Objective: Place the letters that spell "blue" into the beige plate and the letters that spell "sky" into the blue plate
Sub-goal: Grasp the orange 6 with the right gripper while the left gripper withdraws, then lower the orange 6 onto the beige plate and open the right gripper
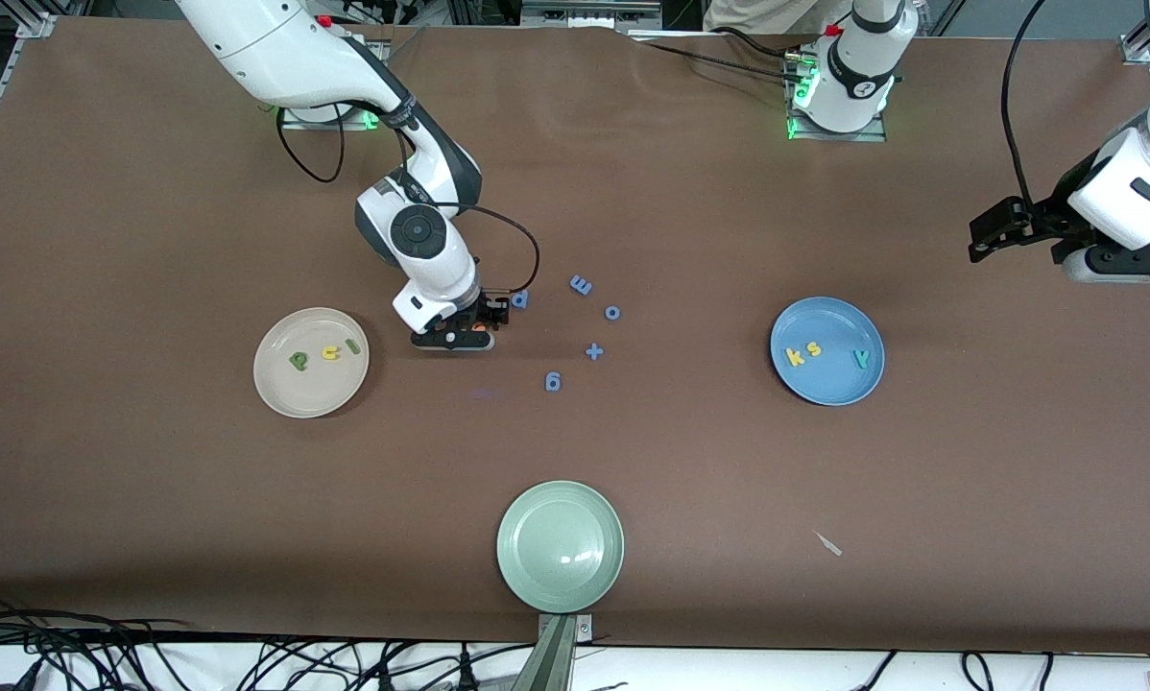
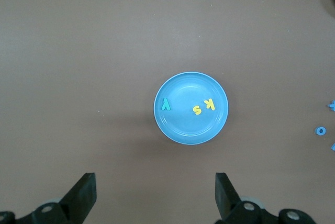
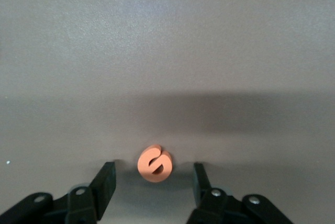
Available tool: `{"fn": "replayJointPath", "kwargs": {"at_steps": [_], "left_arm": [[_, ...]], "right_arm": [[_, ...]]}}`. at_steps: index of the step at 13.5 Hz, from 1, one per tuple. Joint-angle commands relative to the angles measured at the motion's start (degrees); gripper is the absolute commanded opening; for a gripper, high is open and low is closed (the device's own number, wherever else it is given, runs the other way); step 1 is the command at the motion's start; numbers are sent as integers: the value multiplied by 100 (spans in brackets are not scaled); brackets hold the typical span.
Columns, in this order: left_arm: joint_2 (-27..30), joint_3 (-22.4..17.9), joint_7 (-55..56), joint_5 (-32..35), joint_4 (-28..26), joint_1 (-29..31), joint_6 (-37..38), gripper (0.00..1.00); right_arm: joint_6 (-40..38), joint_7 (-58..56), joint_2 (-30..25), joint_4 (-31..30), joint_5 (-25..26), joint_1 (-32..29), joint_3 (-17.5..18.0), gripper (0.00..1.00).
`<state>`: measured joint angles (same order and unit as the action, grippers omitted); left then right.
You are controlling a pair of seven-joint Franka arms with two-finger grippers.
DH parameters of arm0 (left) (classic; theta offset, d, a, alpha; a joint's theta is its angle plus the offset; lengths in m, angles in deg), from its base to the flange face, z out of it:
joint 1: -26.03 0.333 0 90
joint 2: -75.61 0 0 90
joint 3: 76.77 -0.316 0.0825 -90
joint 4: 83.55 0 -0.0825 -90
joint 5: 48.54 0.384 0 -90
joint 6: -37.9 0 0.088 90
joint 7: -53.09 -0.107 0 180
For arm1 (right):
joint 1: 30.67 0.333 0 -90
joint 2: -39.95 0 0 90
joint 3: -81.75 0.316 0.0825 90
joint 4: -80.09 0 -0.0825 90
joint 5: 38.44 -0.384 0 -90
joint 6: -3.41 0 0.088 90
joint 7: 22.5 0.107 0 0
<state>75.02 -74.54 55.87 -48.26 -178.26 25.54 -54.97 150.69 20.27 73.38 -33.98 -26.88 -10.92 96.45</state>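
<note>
Nearest the front camera, at the counter's near edge, a pale green plate, with a small pale scrap toward the left arm's end

Farther in, mid-counter, the beige plate toward the right arm's end, holding the olive-green b, yellow u and light green l in a row. Toward the left arm's end, the blue plate, holding the yellow k close to the yellow s, and the teal-green y apart from them

Between the plates, loose all-blue letters scattered on the counter

Beside the beige plate, toward the counter's middle, the right gripper down at the surface, jaws apart on either side of the orange e, not yet pressing it; a gap visible on each side

Near the corner at the left arm's end, the left gripper raised and waiting, jaws wide apart and empty
</note>
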Motion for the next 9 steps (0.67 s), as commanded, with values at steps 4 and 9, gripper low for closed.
{"fn": "replayJointPath", "kwargs": {"at_steps": [4, 9], "left_arm": [[120, 23, -84, -19, -100, -12, 24, 100], [146, 23, -84, -10, -91, -12, 77, 100]], "right_arm": [[82, 82, -64, -107, 347, 20, -56, 16], [-1120, -1250, -958, -124, 320, -146, -406, 11]]}}
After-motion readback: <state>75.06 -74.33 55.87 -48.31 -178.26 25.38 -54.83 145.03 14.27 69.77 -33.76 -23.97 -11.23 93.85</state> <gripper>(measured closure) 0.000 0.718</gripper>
